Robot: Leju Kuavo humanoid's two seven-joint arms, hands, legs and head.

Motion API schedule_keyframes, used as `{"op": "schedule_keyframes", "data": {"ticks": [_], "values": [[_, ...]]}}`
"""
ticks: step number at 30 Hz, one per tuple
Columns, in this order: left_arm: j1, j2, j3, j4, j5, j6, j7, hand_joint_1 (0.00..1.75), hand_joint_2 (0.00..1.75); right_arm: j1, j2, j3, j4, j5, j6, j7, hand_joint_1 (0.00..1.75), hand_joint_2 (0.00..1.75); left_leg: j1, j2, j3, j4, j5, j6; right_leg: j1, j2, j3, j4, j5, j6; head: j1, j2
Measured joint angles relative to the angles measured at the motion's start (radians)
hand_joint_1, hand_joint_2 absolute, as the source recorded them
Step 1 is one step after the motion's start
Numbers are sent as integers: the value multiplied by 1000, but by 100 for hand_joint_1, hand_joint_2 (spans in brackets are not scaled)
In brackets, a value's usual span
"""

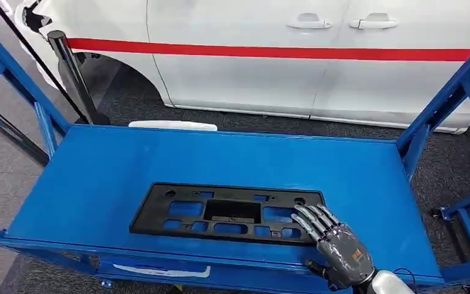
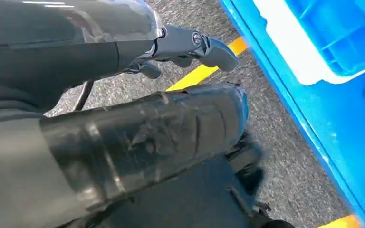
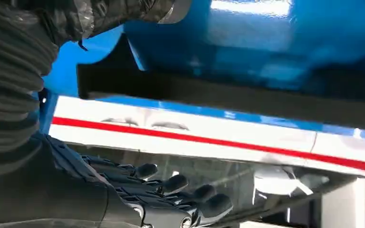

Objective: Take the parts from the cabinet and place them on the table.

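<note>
The right hand [image 1: 336, 245] sits at the near edge of the glossy blue metal table [image 1: 98, 177], palm down, its dark fingers [image 1: 316, 219] stretched out and slightly apart, their tips over the right end of the flat black plastic rectangular part with cut-out openings [image 1: 220, 211]; it grips nothing. The part lies flat on the table, toward the near side. The left hand [image 2: 190, 45] hangs beside a blue frame above grey floor, fingers stretched out, holding nothing. Beyond the table stands a white car with a red stripe [image 1: 294, 55].
</note>
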Motion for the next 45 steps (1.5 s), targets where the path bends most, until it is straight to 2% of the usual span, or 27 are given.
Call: {"op": "schedule_keyframes", "data": {"ticks": [1,5,7,9,11,12,13,15,16,20,22,24,26,28,30,31,32,34,36,37,38,40,41,42,43,44,45], "values": [[-1,0,-3,0,0,-1,0,0,0,-7,2,0,11,2,3,3,0,175,-2,-1,16,-39,-10,4,5,0,-2,2,-1,3,0,0],[-1,2,-7,0,-5,-2,1,0,0,-33,11,0,50,13,14,10,0,175,-6,-2,15,-57,-1,18,4,2,-6,-6,10,26,0,0],[-3,0,-10,0,-7,-3,1,0,0,-47,15,-2,70,14,15,13,0,175,0,1,26,-79,14,30,3,0,-16,27,-17,34,1,0],[-6,0,-11,0,-8,-4,1,0,0,-64,18,-2,92,16,22,16,0,175,0,2,24,-79,16,33,3,1,-79,163,-92,38,1,0],[-5,0,-11,0,-9,-7,1,0,0,-74,26,-1,121,18,29,24,0,175,-3,3,24,-78,15,35,1,1,-130,269,-124,41,1,0],[-5,0,-11,0,-9,-10,1,0,0,-76,30,-1,132,18,30,26,0,175,-3,2,24,-77,15,35,-1,1,-130,267,-108,42,1,0],[-4,0,-11,0,-9,-10,1,0,0,-80,31,-1,137,18,29,26,0,175,-3,1,25,-75,13,34,-4,1,-108,221,-72,43,1,0],[-5,0,-11,0,-9,-11,1,0,0,-92,34,-1,141,19,30,26,0,175,0,0,26,-65,7,28,-9,0,-24,51,13,44,1,0],[-5,0,-11,0,-9,-11,1,0,0,-97,35,-1,146,19,30,26,0,175,-3,0,22,-59,2,22,-8,1,-3,12,-1,44,2,0],[-6,0,-12,0,-10,-12,2,0,0,-108,42,-1,157,35,13,39,0,175,-4,-2,19,-57,-1,2,2,5,-9,3,3,17,0,0],[-6,1,-12,0,-10,-12,2,0,0,-119,47,-2,165,43,6,45,0,175,-1,-1,8,-25,-29,-8,-4,4,-5,-5,9,5,0,0],[-5,0,-13,0,-10,-14,2,0,0,-125,53,-2,176,50,-6,52,0,175,3,-1,-59,119,-111,-15,-2,1,-8,-5,8,-5,-2,0],[-1,0,-13,0,-11,-14,2,0,0,-129,59,-3,190,51,-12,56,0,175,4,-1,-119,245,-151,-18,2,0,-9,-4,8,-6,-2,0],[2,1,-13,0,-11,-14,3,0,0,-136,64,-4,202,56,-17,61,0,175,4,-1,-102,208,-107,-15,4,2,-8,-4,8,-6,-2,0],[0,1,-14,0,-12,-15,4,0,0,-145,69,-7,214,67,-21,64,0,175,3,-1,-20,41,-18,-4,5,3,-3,-4,8,-5,-2,0],[-2,1,-16,0,-14,-16,5,0,0,-151,73,-8,225,69,-21,64,0,175,1,-1,16,-39,0,4,5,3,-2,-4,8,-5,-1,0],[-5,1,-18,0,-18,-16,5,0,0,-158,77,-8,235,68,-21,62,0,175,-5,0,20,-58,-7,5,11,3,-6,0,7,1,-1,0],[-5,1,-24,0,-19,-18,8,0,0,-180,90,-8,262,62,-21,45,0,175,-9,-1,17,-55,-5,9,5,4,-7,-4,11,11,-1,0],[-6,1,-30,0,-21,-19,11,0,0,-193,101,-8,281,60,-20,37,7,175,-1,-1,29,-75,9,25,7,3,-3,-8,13,26,-1,0],[-7,0,-32,0,-21,-19,11,0,0,-199,103,-8,292,56,-18,29,5,175,0,1,33,-83,16,29,2,3,-6,7,0,28,0,0],[-9,0,-34,0,-23,-19,11,0,0,-208,106,-6,303,51,-12,20,5,175,0,2,30,-85,19,36,3,3,-29,51,-36,30,1,0],[-9,0,-37,0,-29,-21,13,0,0,-226,116,-2,327,44,1,9,7,175,-2,3,28,-84,19,37,1,3,-98,200,-109,37,0,0],[-9,0,-38,0,-30,-22,15,0,0,-235,122,2,339,43,8,3,7,175,-2,4,28,-83,19,37,-1,3,-127,260,-127,40,0,0],[-9,0,-39,0,-30,-24,16,0,0,-244,126,5,349,41,14,2,9,175,-2,5,28,-82,19,37,-3,3,-138,281,-122,42,0,0],[-9,0,-40,0,-30,-25,16,0,0,-254,130,10,360,41,15,1,7,175,-1,5,29,-81,17,35,-7,2,-126,257,-94,45,1,0],[-9,0,-42,0,-30,-26,16,0,0,-265,134,14,367,40,18,0,7,175,2,5,29,-78,15,31,-10,2,-97,197,-54,47,0,0],[-10,0,-44,0,-30,-28,16,0,0,-282,139,21,378,37,27,-4,9,175,4,5,30,-71,11,25,-14,2,-47,97,-3,49,0,0]]}}
